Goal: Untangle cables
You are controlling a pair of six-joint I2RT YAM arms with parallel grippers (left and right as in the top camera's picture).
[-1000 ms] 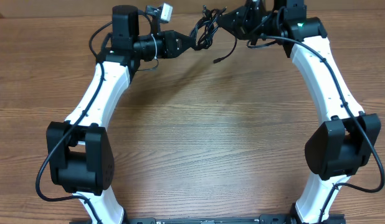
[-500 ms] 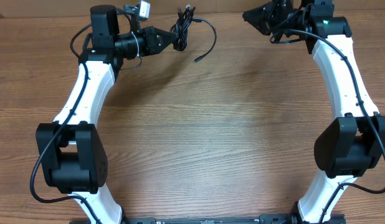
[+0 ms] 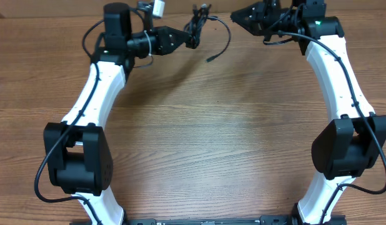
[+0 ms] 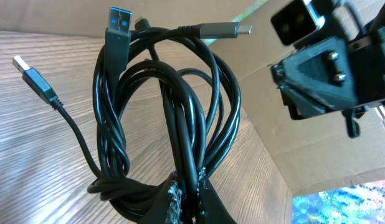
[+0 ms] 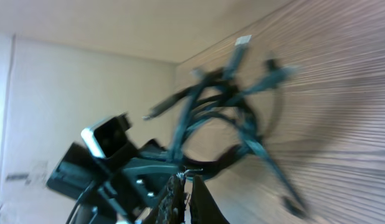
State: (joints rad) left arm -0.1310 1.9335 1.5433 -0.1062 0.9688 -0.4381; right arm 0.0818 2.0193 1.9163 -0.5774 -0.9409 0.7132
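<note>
Wood table point(image 3: 199, 137), left gripper point(image 3: 192, 38) clamping bundled cables point(image 4: 174, 99), right gripper point(image 3: 237, 14) closed

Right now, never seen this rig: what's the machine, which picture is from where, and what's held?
Two white robot arms, the left arm and the right arm, stand at a wooden table. Each ends in a two-finger gripper. The wide picture looks down from above. The other two come from a camera on each wrist, so each shows its own fingers at the bottom edge. The left gripper is shut on the cables, a tangled black bundle with USB plugs. The bundle looks lifted off the table, with one end dangling. The right gripper is shut with nothing visible in it. It points toward the bundle without touching it.
</note>
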